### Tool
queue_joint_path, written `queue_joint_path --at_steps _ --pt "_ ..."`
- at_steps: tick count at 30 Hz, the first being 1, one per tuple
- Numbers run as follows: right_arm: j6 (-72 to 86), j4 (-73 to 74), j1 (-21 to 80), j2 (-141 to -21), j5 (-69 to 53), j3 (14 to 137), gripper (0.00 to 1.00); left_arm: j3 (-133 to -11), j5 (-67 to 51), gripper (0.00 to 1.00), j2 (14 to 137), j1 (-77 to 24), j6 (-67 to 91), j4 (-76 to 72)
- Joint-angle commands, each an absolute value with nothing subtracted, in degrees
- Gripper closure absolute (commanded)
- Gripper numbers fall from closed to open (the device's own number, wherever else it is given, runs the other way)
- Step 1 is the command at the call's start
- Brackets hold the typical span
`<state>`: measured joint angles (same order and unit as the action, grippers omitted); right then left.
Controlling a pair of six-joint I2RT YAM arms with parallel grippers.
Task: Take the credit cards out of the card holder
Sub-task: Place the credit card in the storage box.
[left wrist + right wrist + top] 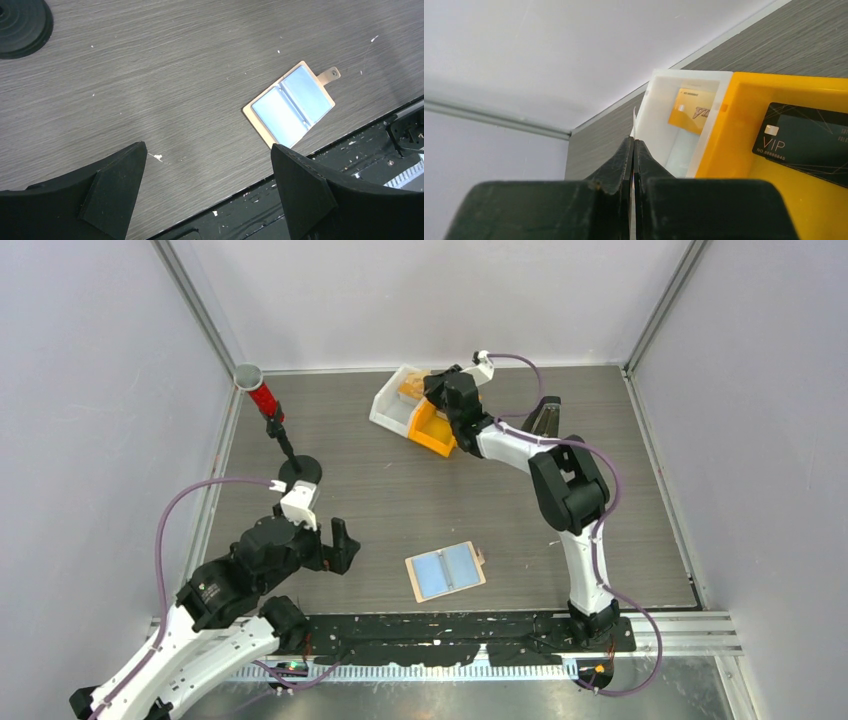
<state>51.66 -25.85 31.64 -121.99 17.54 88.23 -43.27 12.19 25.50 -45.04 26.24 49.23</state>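
The tan card holder [446,571] lies open and flat near the table's front edge, with light blue sleeves showing in both halves. It also shows in the left wrist view [290,104], its tab pointing away. My left gripper [338,545] [208,147] is open and empty, to the left of the holder. My right gripper [437,390] [632,142] is over the bins at the back, shut on a thin pale card [633,117] seen edge-on. An orange card [689,112] and a pale card [681,150] lie in the white bin [659,115].
An orange bin [432,432] [734,135] beside the white bin [393,402] holds a black VIP card [809,140]. A black wedge-shaped case [545,418] stands right of them. A red tool on a black round stand [298,470] is at the back left. A black mat [450,635] lines the near edge.
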Motion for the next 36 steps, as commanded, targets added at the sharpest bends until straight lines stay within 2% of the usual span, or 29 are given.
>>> queue_joint_path --at_steps 1,5,17,36 --pt "57.8 -28.9 31.6 -126.1 23.9 94.3 0.95 -44.4 11.0 0.01 23.3 -45.0 24.6 48.8" --pt "61.3 -22.5 31.6 -129.7 25.5 100.0 0.95 -43.9 10.1 0.01 21.4 -45.0 24.5 48.3" --pt "67.9 -15.0 31.8 -137.8 29.6 111.4 0.95 -42.9 10.7 0.01 18.0 -45.0 24.0 46.6" --pt "67.7 -12.1 32.3 -141.2 32.0 114.8 0.92 -42.9 10.2 0.01 17.0 -45.0 23.5 46.3"
